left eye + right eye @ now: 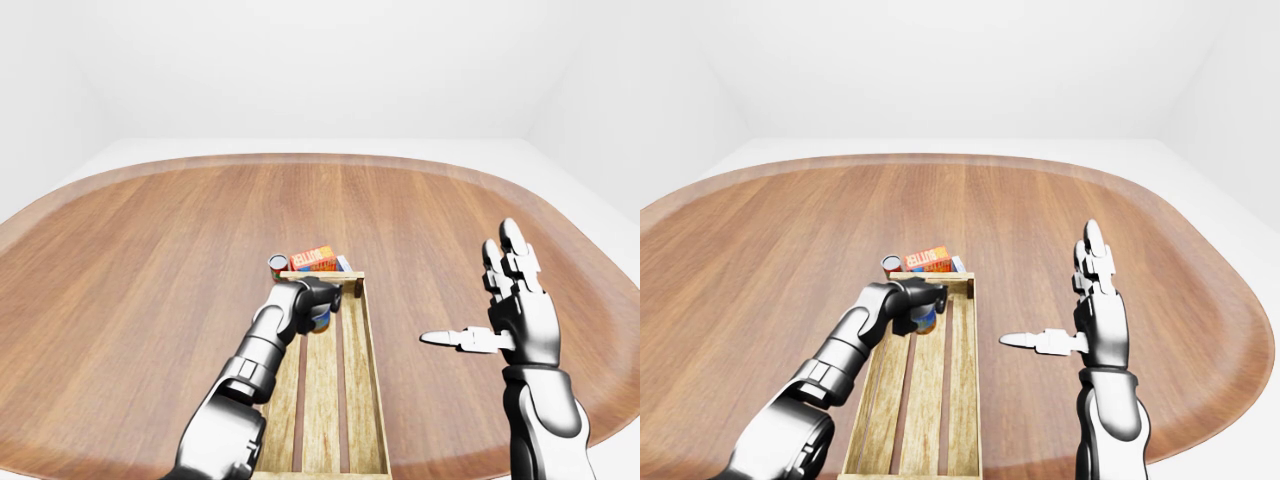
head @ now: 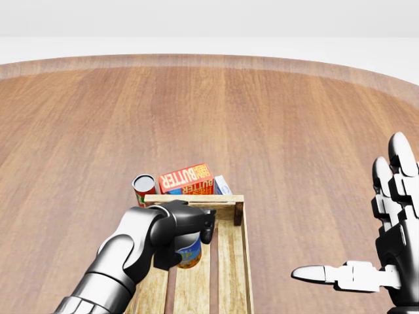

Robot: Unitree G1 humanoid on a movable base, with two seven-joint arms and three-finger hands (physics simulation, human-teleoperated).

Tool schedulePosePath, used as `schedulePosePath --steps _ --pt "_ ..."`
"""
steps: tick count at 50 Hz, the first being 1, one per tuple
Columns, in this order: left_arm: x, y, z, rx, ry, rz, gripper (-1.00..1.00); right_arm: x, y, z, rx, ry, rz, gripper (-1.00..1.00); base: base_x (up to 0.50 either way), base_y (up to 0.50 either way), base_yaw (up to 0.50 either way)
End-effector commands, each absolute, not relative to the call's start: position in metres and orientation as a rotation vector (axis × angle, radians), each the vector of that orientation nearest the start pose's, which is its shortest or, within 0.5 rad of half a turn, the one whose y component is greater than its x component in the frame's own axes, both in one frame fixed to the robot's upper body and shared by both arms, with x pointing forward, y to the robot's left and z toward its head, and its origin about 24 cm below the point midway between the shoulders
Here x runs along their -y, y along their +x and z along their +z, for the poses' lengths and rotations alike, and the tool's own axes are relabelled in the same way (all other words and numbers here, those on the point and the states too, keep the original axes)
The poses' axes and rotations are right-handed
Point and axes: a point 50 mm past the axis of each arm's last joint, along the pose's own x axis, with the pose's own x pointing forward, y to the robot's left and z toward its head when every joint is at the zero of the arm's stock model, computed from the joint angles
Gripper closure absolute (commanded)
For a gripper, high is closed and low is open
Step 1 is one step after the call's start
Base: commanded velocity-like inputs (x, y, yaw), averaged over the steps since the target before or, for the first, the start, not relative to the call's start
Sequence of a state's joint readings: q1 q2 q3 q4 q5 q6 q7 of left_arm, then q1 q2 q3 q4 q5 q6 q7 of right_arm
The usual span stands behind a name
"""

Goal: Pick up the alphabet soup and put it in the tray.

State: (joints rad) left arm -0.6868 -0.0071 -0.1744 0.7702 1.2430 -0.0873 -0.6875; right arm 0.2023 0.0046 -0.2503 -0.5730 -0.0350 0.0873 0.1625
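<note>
Wooden oval table [image 1: 150, 250] fills a bare white-walled room [image 1: 300, 60].

Head view set close, angled down over the wooden tray [image 2: 239, 216] and table [image 2: 294, 104]; left-eye and right-eye views set wider and higher, facing the same way, sharing tray, both arms and the whole tabletop.

Red-labelled can [image 2: 143, 188] upright on wooden table [image 2: 294, 118], butter box [image 2: 186, 178] just beside it
</note>
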Motion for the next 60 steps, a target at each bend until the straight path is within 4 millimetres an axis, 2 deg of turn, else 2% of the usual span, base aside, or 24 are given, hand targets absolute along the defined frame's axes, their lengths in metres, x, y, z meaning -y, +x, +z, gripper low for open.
schedulePosePath --steps 1,23,40,41,51,60 --pt "-0.049 0.333 0.015 -0.367 1.418 -1.019 1.00 0.208 0.195 0.119 0.260 -0.145 -0.141 -0.98 0.00 0.00 0.00" --pt "-0.040 0.317 -0.011 -0.369 1.432 -1.038 1.00 0.203 0.191 0.122 0.268 -0.149 -0.120 -0.98 0.00 0.00 0.00" --pt "-0.034 0.315 -0.011 -0.348 1.427 -1.038 0.99 0.205 0.191 0.120 0.260 -0.147 -0.127 -0.98 0.00 0.00 0.00" --pt "-0.036 0.315 -0.013 -0.362 1.454 -1.045 -1.00 0.205 0.191 0.120 0.259 -0.145 -0.127 -0.98 0.00 0.00 0.00" --pt "-0.037 0.319 -0.008 -0.359 1.448 -1.036 -1.00 0.205 0.192 0.118 0.251 -0.136 -0.127 -0.98 0.00 0.00 0.00" --pt "-0.037 0.325 0.024 -0.297 1.397 -1.019 -1.00 0.204 0.193 0.116 0.244 -0.132 -0.123 -0.98 0.00 0.00 0.00"
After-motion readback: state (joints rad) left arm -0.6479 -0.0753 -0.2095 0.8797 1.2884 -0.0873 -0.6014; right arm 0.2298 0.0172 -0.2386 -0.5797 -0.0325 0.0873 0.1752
